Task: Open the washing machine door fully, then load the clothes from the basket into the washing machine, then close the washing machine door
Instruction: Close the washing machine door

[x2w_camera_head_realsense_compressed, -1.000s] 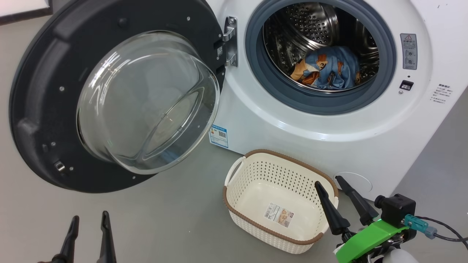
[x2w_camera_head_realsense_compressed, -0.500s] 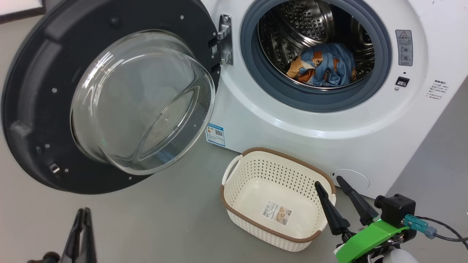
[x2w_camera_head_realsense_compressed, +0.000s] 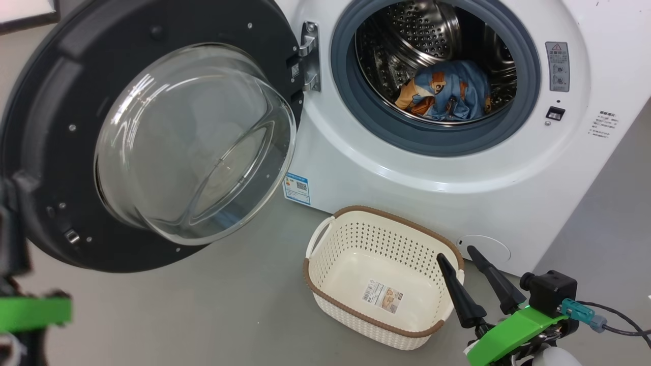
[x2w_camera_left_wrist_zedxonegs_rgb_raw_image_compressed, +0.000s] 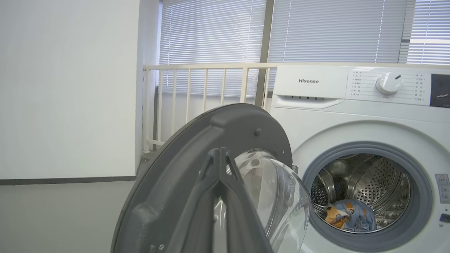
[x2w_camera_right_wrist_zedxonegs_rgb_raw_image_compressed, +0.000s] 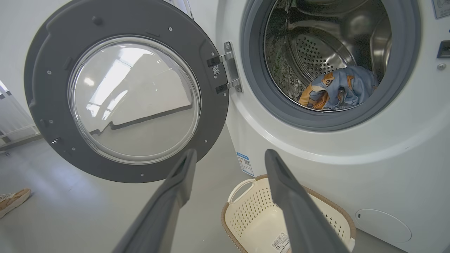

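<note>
Jaws on the left pinched together on nothing, fingers (x2w_camera_left_wrist_zedxonegs_rgb_raw_image_compressed: 232, 207) meeting in one dark wedge aimed at the inner face of the washing machine door (x2w_camera_head_realsense_compressed: 127, 35); a second back wide apart and low over the floor (x2w_camera_head_realsense_compressed: 229, 305), since then closed and raised, that arm's green bracket (x2w_camera_head_realsense_compressed: 30, 311) now a blur at the near left edge of the head view. Jaws on the right spread wide and empty, fingers (x2w_camera_head_realsense_compressed: 460, 297) poised over the right end of the basket (x2w_camera_head_realsense_compressed: 386, 239). Basket on the floor just in front of the washing machine (x2w_camera_head_realsense_compressed: 407, 178), bare down to the label (x2w_camera_head_realsense_compressed: 383, 296) on its base. Door swung wide on its hinge (x2w_camera_head_realsense_compressed: 308, 56), glass bowl (x2w_camera_head_realsense_compressed: 193, 142) bulging toward the room. Clothes (x2w_camera_head_realsense_compressed: 445, 91) heaped low in the steel drum (x2w_camera_head_realsense_compressed: 422, 30), well behind the grey-blue seal (x2w_camera_head_realsense_compressed: 343, 76), nothing draped over it. So, most likely: loading done, closing the one step left, and the pinched left fingers readied as a blunt pusher for the door. In the path of that swing: the basket, probably low enough to be cleared though hard to judge, and the right fingers close to the machine front, better drawn back first. Farther off, a person's shoe (x2w_camera_right_wrist_zedxonegs_rgb_raw_image_compressed: 12, 200) on the floor beyond the door; behind the machine, a white railing (x2w_camera_left_wrist_zedxonegs_rgb_raw_image_compressed: 197, 66) and closed blinds (x2w_camera_left_wrist_zedxonegs_rgb_raw_image_compressed: 211, 31).
</note>
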